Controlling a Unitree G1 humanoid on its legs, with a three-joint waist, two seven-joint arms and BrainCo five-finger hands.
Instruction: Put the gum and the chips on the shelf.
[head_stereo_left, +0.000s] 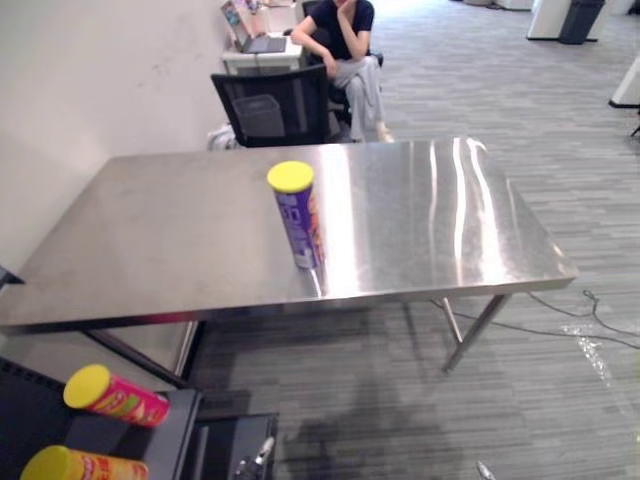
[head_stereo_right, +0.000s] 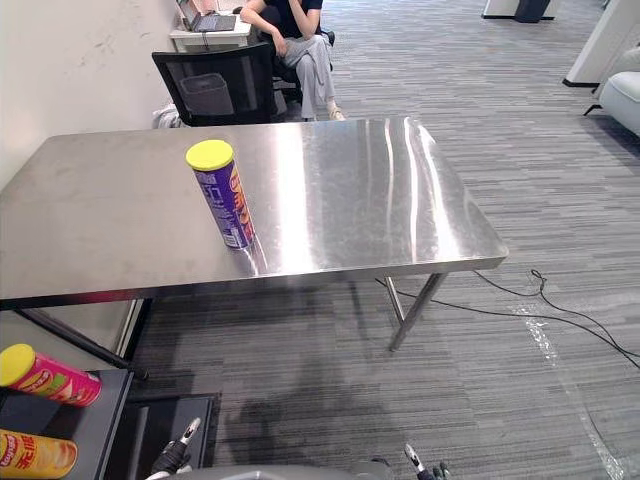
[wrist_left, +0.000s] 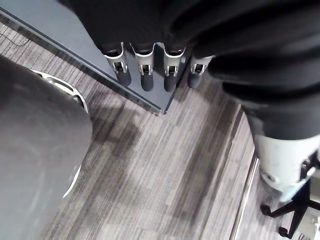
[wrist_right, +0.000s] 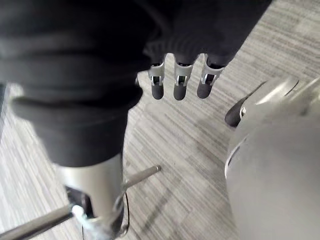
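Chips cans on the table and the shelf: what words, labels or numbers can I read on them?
Purple can on the table: print down its side, too blurred to read.
Pink can on the shelf: yellow-green print, too blurred to read.
Orange can on the shelf: print along its side, too blurred to read.
No text can be quoted.
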